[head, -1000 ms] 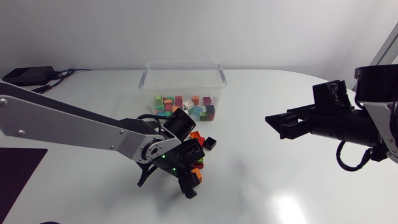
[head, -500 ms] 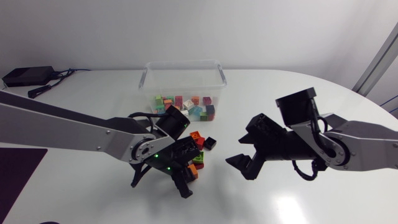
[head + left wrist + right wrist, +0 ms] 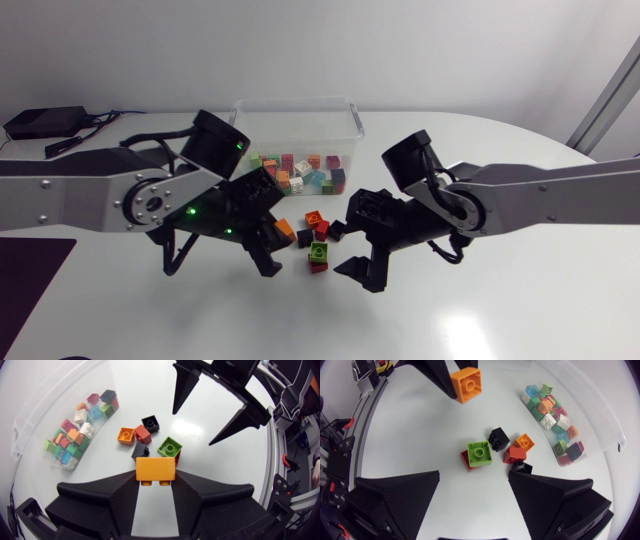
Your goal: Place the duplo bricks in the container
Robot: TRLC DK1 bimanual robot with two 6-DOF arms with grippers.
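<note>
Orange brick (image 3: 155, 469) in left pincer (image 3: 156, 478); loose bricks (image 3: 143, 434) beside part-filled container (image 3: 296, 104)

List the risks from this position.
The left gripper pinches the orange brick only by its tips; it may slip before reaching the container.
The open right gripper hangs close to the left one over the loose bricks; they might collide.
The green brick seems stacked on a red brick and could topple when grabbed.

White table (image 3: 480, 320), container (image 3: 296, 102) and loose bricks (image 3: 319, 253).
Container upper centre, bricks just below it, black box (image 3: 45, 121) upper left.
</note>
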